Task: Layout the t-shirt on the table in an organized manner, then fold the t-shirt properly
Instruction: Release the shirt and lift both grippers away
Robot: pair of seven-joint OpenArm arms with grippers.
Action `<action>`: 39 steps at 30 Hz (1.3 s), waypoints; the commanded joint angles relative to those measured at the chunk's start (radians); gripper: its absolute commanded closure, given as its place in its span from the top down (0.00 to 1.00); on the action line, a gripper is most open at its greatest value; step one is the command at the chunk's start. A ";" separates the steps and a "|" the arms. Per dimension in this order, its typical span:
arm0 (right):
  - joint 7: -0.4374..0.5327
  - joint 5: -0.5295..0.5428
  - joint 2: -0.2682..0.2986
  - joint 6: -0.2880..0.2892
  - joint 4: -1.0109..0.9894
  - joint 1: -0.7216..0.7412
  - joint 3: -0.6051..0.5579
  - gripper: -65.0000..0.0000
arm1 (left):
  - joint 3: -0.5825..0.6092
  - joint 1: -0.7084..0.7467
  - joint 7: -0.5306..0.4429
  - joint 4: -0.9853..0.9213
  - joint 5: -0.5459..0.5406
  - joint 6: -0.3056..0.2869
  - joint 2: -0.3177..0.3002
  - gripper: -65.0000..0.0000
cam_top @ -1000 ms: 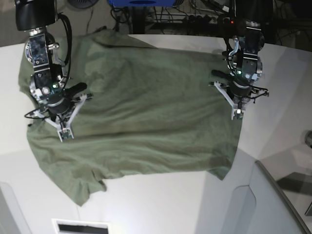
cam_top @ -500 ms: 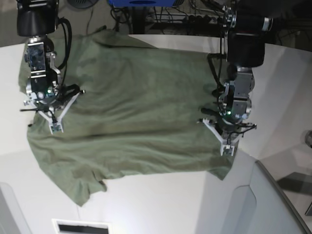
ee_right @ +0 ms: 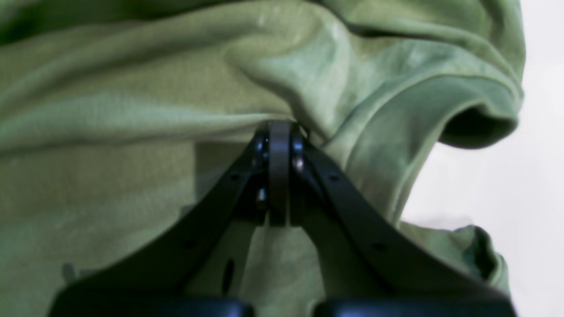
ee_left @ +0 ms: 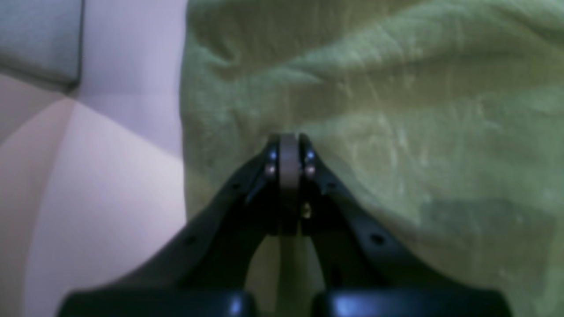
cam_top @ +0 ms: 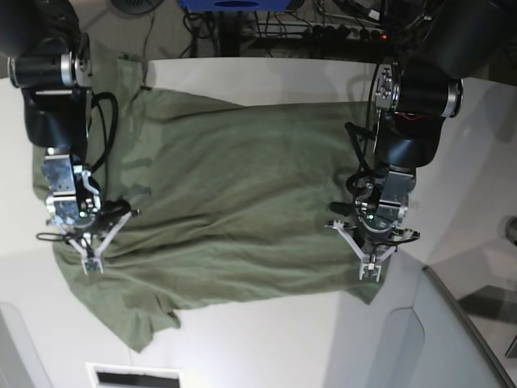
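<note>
The t-shirt (cam_top: 234, 202) is a plain olive to sage green with no print or pattern — in the wrist views its folds read brighter, a yellowish green on the ridges and dark green in the creases. The table (cam_top: 266, 339) is plain white, tinted faintly pink and lilac in the left wrist view, with a grey translucent panel (cam_top: 452, 339) at its near right corner. Both grippers are black with grey pads — the left gripper (ee_left: 288, 145) and the right gripper (ee_right: 279, 132) alike — and white-framed from the base view.
</note>
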 commanded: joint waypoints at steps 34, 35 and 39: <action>-0.382 -0.011 0.007 -0.013 1.183 -0.745 -0.411 0.50 | -0.184 0.617 0.199 0.966 -0.024 -0.132 -0.151 0.00; -0.382 -0.012 0.007 -0.013 1.179 -0.748 -0.442 0.54 | -0.226 0.651 0.167 0.975 -0.047 -0.181 -0.151 0.00; -0.381 -0.012 0.007 -0.021 1.174 -0.755 -0.511 0.59 | -0.344 0.738 0.090 0.979 -0.102 -0.306 -0.151 0.00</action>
